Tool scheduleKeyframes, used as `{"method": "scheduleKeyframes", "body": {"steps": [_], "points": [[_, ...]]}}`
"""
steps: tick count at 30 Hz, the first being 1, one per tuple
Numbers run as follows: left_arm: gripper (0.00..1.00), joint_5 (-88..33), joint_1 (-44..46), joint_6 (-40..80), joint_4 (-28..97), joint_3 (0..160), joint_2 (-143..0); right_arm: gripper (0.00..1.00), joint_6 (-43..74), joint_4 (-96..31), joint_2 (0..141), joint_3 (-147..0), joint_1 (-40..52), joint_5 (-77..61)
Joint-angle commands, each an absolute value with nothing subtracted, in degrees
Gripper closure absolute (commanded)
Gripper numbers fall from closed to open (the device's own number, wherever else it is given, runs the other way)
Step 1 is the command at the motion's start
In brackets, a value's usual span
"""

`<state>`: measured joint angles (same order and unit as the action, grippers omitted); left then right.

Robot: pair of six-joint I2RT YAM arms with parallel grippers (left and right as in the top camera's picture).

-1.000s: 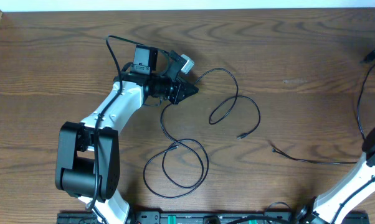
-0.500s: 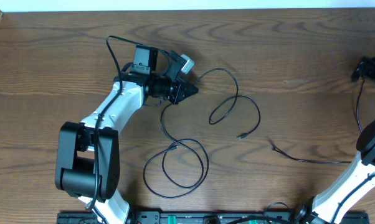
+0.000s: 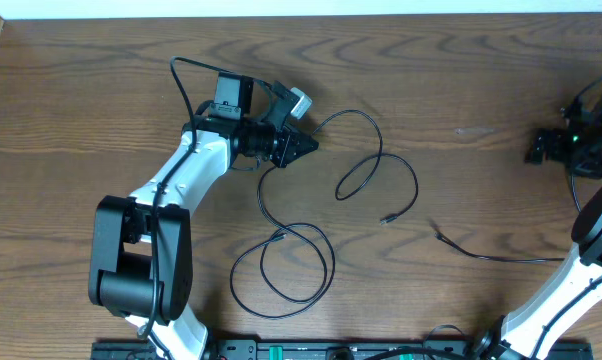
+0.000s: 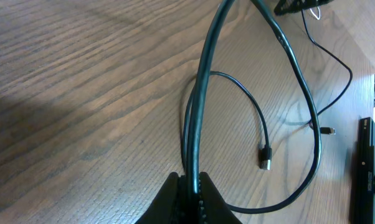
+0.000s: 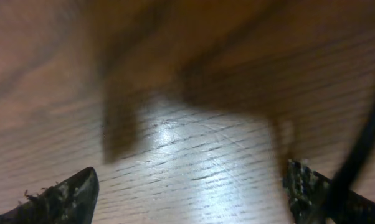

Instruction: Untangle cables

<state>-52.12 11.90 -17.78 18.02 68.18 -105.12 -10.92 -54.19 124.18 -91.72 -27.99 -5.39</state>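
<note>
The cables [image 3: 381, 140] lie spread over the middle of the wooden surface [image 3: 481, 70]. One black cord arcs to the right from the left end effector [image 3: 299, 145], crosses itself once and ends in a small plug [image 3: 386, 218]. A lower loop [image 3: 332, 265] sits nearer the robot's base, and a third cord [image 3: 501, 259] lies apart toward the right. Whether the upper arc and the lower loop are one cord cannot be told from overhead.

The left end effector is pinched shut on the black cord. In the left wrist view its tips [image 4: 190, 186] meet around the strand, which rises away from them in a narrow bend. The right end effector [image 3: 538, 150] hovers well off to the right with its fingers [image 5: 63, 193] spread wide and only bare wood between them.

These cords are probably light and limp, so they will trail after a pull and not hold a shape. The smooth jacket may slide through a loose pinch. The plugs are the only stiff parts and the likeliest to catch at a crossing. A sound hold would be on the jacket just behind a plug, or on a free run away from the crossing, with the fingers closing right down at the surface.
</note>
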Motion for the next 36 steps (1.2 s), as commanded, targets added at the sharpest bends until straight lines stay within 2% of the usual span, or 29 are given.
{"method": "scheduleKeyframes", "body": {"steps": [1,2,3,4,8,12,16,21,25,28,31,36], "points": [[0.93,-51.79,11.99,-17.67,18.15,68.69,-103.96,0.36,-9.61,-51.92,123.13,-89.12,-27.79,-5.98],[0.92,-51.79,11.99,-17.65,18.15,68.69,-103.96,0.54,-8.75,-51.55,123.13,-89.03,-27.81,-5.98],[0.92,-51.79,11.99,-17.65,18.15,68.69,-103.96,0.85,-7.11,-50.87,123.13,-89.08,-27.81,-5.96],[0.93,-51.79,11.99,-17.65,18.15,68.69,-103.96,0.99,-5.78,-50.43,123.11,-89.19,-27.81,-5.96],[0.92,-51.79,11.99,-17.65,18.15,68.69,-103.96,0.99,0.16,-49.17,123.11,-91.13,-27.81,-5.98],[0.93,-51.79,11.99,-17.65,18.15,68.69,-103.96,0.99,1.30,-51.00,123.11,-97.58,-27.81,-5.98],[0.92,-51.79,11.99,-17.65,18.41,68.69,-103.96,0.99,1.23,-51.44,123.11,-108.38,-28.27,-4.84],[0.93,-51.79,11.99,-17.65,19.20,68.69,-103.96,0.99,1.26,-47.90,123.11,-128.62,-30.94,2.42],[0.93,-51.79,11.99,-17.65,19.25,68.69,-103.96,0.99,1.26,-44.16,123.11,-136.86,-34.09,7.07],[0.92,-51.79,11.99,-17.63,19.25,68.69,-103.96,0.99,1.32,-42.78,123.11,-139.72,-37.52,9.10],[0.93,-51.79,11.99,-17.65,19.22,68.69,-103.96,0.99,6.48,-42.81,123.11,-140.64,-42.19,8.71],[0.93,-51.79,11.99,-17.67,19.22,68.69,-103.96,0.99,10.68,-44.42,123.24,-140.53,-49.84,2.22]]}}
